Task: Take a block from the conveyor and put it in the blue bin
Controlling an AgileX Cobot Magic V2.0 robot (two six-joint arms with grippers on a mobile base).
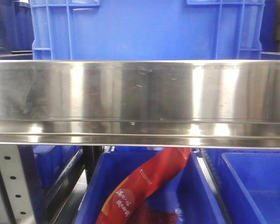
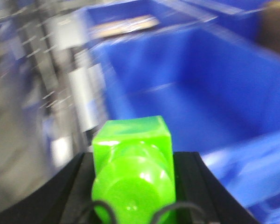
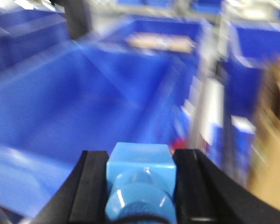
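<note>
A green block (image 2: 132,140) is squeezed tight by the closed left gripper (image 2: 135,161), and a blue bin (image 2: 214,88) is seen open just past it. A light blue block (image 3: 140,175) is pinched the same way by the right gripper (image 3: 140,157), above a blue bin (image 3: 60,102). Both views are blurred, so each block should be let go only once it is stopped low over the bin's middle.

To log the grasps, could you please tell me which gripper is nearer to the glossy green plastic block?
Left. The left gripper grips the glossy green plastic block between its black fingers; the right gripper holds a light blue plastic block instead.
</note>
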